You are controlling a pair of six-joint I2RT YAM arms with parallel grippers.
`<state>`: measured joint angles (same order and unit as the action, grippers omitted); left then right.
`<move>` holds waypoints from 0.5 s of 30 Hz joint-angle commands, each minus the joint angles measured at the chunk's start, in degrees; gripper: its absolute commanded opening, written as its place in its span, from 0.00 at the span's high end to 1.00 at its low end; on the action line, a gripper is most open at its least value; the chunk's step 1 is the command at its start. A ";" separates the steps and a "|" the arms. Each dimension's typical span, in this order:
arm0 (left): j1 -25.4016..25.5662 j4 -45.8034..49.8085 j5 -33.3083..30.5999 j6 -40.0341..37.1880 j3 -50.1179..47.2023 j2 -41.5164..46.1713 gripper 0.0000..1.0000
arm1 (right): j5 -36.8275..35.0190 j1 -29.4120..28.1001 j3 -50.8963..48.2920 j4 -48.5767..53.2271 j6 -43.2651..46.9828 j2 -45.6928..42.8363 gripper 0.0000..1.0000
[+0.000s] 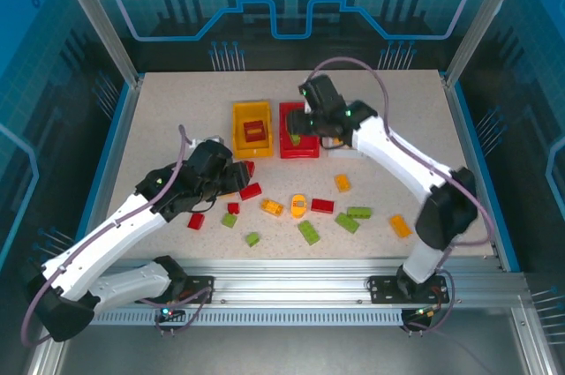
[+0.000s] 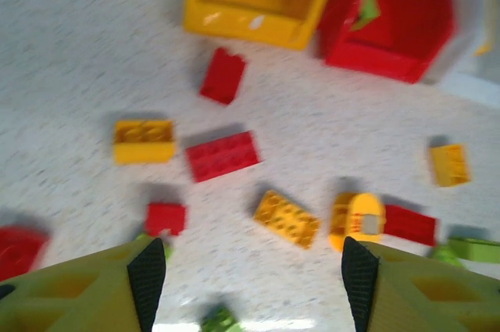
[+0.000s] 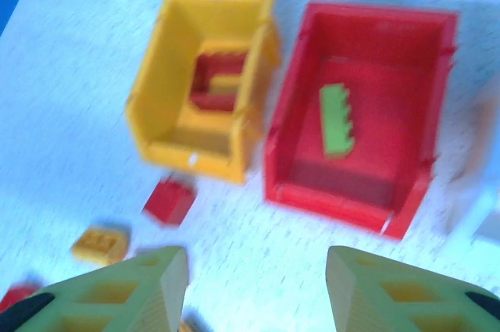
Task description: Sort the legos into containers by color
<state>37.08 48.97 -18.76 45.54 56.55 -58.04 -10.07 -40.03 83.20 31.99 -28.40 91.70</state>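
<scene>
- The left end effector (image 2: 251, 277) is released and empty above a red brick (image 2: 223, 155) and a yellow-orange brick (image 2: 144, 141), which are laid just beside each other on the counter (image 2: 70, 51).
- The right end effector (image 3: 258, 273) is also released and empty, above the red bin, which is set beside the yellow-orange bin (image 3: 195, 158).
- A red piece (image 3: 212, 74) is held in the yellow-orange bin, a green brick (image 3: 337, 119) in the red bin.
</scene>
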 commanded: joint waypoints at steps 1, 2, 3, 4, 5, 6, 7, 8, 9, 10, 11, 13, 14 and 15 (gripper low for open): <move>-3.35 7.91 -4.11 8.38 -5.61 3.25 0.28 | -0.97 -7.07 -10.13 -6.32 2.05 -4.70 0.47; -5.32 7.29 -3.42 9.66 -8.34 5.02 0.27 | -0.43 -9.48 -12.89 -7.88 2.04 -6.40 0.46; -7.56 6.64 -2.53 11.09 -10.84 6.84 0.23 | 0.74 -11.92 -15.31 -9.52 2.37 -7.46 0.44; -9.82 6.05 -1.62 12.17 -13.13 8.31 0.21 | 2.26 -13.72 -17.17 -10.95 2.60 -8.11 0.42; -13.19 5.06 0.22 12.89 -15.07 9.61 0.21 | 4.07 -15.56 -18.97 -12.69 2.81 -8.31 0.40; -16.07 3.81 2.43 13.40 -17.12 10.54 0.20 | 5.60 -17.16 -20.35 -14.12 2.77 -8.18 0.38; -18.10 2.55 4.34 13.72 -18.40 10.80 0.20 | 6.49 -18.37 -21.20 -14.95 2.67 -7.85 0.37; -19.96 1.42 5.95 14.41 -19.75 10.59 0.19 | 6.61 -19.65 -21.78 -15.56 2.36 -7.22 0.35; -21.30 0.17 7.40 14.90 -20.87 10.13 0.18 | 6.55 -20.73 -22.09 -15.92 1.91 -6.67 0.35; -22.04 -1.10 8.26 14.97 -21.57 9.39 0.18 | 6.71 -21.44 -22.11 -16.06 1.51 -6.12 0.35; -22.38 -2.25 8.56 14.46 -22.01 8.22 0.18 | 6.55 -22.19 -21.82 -15.96 1.24 -5.52 0.35; -22.85 -2.80 7.70 12.71 -21.78 5.06 0.17 | 5.49 -23.21 -21.03 -15.22 0.75 -4.72 0.35; -22.92 -2.98 7.24 11.50 -21.50 3.31 0.16 | 5.28 -23.46 -20.80 -15.22 0.49 -4.60 0.35; -22.95 -3.40 6.53 10.29 -21.48 1.81 0.14 | 5.27 -23.51 -20.71 -15.28 0.35 -4.60 0.35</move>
<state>14.92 48.29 -13.32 57.74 35.20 -53.41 -4.89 -62.74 61.17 18.96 -27.05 86.35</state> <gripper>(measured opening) 0.846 0.652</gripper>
